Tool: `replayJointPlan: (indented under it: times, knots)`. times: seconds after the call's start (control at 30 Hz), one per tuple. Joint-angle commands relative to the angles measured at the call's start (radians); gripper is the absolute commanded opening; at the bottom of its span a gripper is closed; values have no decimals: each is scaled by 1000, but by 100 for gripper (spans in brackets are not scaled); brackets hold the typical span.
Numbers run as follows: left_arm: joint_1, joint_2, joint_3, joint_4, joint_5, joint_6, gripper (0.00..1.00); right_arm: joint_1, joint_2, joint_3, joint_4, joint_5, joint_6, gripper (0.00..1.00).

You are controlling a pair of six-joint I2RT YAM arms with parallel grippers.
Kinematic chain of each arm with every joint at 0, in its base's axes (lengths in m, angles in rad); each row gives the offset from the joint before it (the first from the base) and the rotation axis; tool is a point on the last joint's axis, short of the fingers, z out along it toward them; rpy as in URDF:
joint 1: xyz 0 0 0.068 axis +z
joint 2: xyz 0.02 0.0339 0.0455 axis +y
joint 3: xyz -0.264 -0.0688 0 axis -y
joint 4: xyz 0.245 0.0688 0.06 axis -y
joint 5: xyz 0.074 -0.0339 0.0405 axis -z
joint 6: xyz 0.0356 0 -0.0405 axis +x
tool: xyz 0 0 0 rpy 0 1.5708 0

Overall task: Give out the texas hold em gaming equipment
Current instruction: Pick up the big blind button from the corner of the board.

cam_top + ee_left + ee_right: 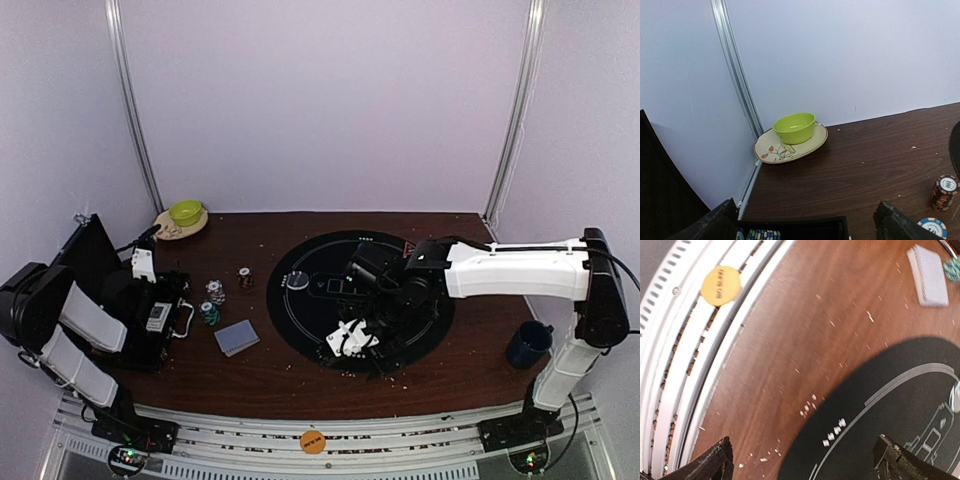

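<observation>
Left claw [805, 222] and right claw [802, 460] both gape wide, empty.

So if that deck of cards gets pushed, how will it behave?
The deck of cards looks like a loose flat stack, so a push would probably fan it out. Lying low on the table, it may be awkward to lift whole.

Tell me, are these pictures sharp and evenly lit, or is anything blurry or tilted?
Top external view: even, soft light, but the black mat swallows detail. Left wrist view: crisp on the green bowl, with a soft shadow beside its plate. Right wrist view: tilted, the orange disc and card deck slightly blurred.
</observation>
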Motion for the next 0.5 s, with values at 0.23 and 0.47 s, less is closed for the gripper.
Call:
replayJointPlan:
  times: [0.23,0.47]
  knots:
    - [20,-571,-64,-521,140,161,98,179,108,38,26,-22,-43,97]
    - [24,-940,-70,-931,212,205,98,275,160,104,7,-4,-34,87]
